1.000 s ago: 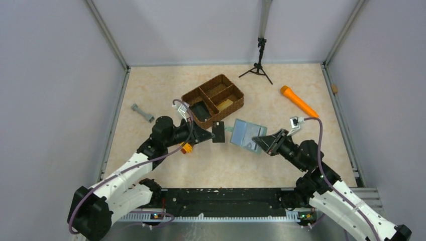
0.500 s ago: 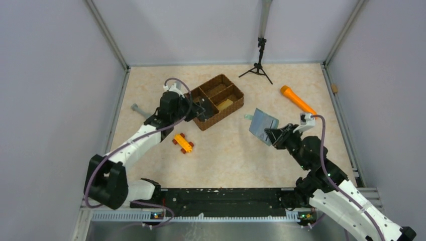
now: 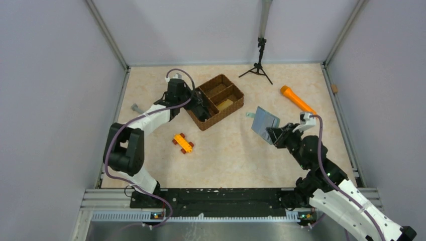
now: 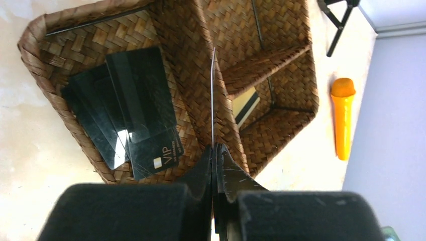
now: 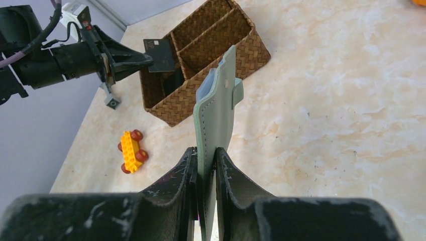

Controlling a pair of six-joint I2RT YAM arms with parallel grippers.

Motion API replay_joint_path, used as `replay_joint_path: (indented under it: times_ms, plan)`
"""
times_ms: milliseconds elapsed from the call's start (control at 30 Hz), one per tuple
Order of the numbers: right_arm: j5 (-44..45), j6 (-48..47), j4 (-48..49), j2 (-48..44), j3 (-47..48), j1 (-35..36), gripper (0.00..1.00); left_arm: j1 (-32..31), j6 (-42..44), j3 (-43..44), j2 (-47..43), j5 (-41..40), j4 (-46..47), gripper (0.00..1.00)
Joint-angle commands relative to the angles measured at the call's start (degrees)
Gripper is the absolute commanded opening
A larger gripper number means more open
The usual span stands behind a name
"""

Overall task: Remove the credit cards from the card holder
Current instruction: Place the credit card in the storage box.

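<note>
My right gripper (image 3: 274, 133) is shut on the grey-green card holder (image 3: 264, 122) and holds it tilted above the table, right of centre. In the right wrist view the holder (image 5: 217, 108) stands edge-on between my fingers, its tab to the right. My left gripper (image 3: 199, 106) is shut on one dark credit card over the brown woven basket (image 3: 222, 116). That card shows edge-on as a thin line (image 4: 212, 90) in the left wrist view and flat (image 5: 162, 54) in the right wrist view. Several dark cards (image 4: 135, 113) lie in the basket's left compartment.
A yellowish flat piece (image 4: 246, 106) lies in another basket compartment. A yellow toy car (image 3: 183, 143) sits on the table left of centre. An orange toy microphone lies at the right, a small black tripod (image 3: 259, 64) at the back, a grey piece (image 3: 136, 107) at the left.
My left arm has carried a dark card from the table's middle back to the basket. My right gripper has moved the card holder a little to the right and turned it.
</note>
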Motion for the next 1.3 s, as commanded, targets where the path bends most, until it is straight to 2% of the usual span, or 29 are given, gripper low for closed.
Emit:
replay_joint_path:
  times_ms: [0, 133, 233, 333, 400, 433, 633, 767, 833, 967, 1067, 1167, 1267]
  plan:
    - [1.37, -2.50, 2.44, 0.25, 4.26, -0.38, 0.00, 0.22, -0.11, 3.02, 1.72, -3.57, -1.05, 0.00]
    - [1.35, -3.08, 2.38, 0.45, 3.64, -0.38, 0.00, 0.29, 0.58, 3.83, 3.41, -3.67, -1.91, 0.00]
    - [0.16, -2.17, 2.30, 0.72, 3.52, -0.38, 0.00, 0.77, 1.84, 6.24, 5.56, -4.22, -6.46, 0.01]
    - [-1.22, -1.24, 2.54, 1.09, 3.28, -0.42, 0.00, 1.43, 3.93, 7.48, 6.95, -1.58, -6.72, 0.21]
    - [-1.49, -0.44, 2.15, 1.56, 3.26, -0.40, 0.00, 1.54, 5.53, 8.70, 7.46, 0.13, -7.85, 0.39]
    - [-1.75, -0.10, 2.12, 1.83, 3.16, -0.38, 0.00, 1.54, 6.48, 9.39, 7.23, 0.31, -9.29, 0.44]
    - [-8.30, 1.40, 6.75, 5.34, 2.51, -0.38, 0.00, 1.62, 11.18, 8.20, -0.53, -4.31, -16.58, 0.82]
    - [-15.19, 4.96, 12.26, 11.53, 1.93, -0.38, 0.00, 2.25, 14.45, 4.71, -7.19, -2.39, -19.71, 0.98]
    - [-18.31, 6.48, 15.35, 13.47, 1.88, -0.38, 0.00, 2.24, 15.72, 2.36, -10.88, 0.24, -20.07, 0.99]
    - [-18.74, 9.13, 18.15, 15.66, 1.96, -0.39, 0.00, 2.24, 17.84, -1.33, -17.21, 7.25, -20.34, 0.99]
    - [-20.86, 10.82, 19.83, 17.59, 1.92, -0.42, 0.00, 2.27, 18.69, -5.21, -21.18, 16.11, -17.41, 0.99]
    - [-28.49, 13.95, 27.41, 20.61, -0.31, -0.82, 0.00, 2.08, 15.60, -12.86, -25.14, 26.80, -5.51, 0.99]
    - [-35.40, 19.90, 39.89, 24.17, -4.78, -2.11, 0.00, 1.98, 8.76, -23.68, -27.60, 34.21, 10.83, 0.99]
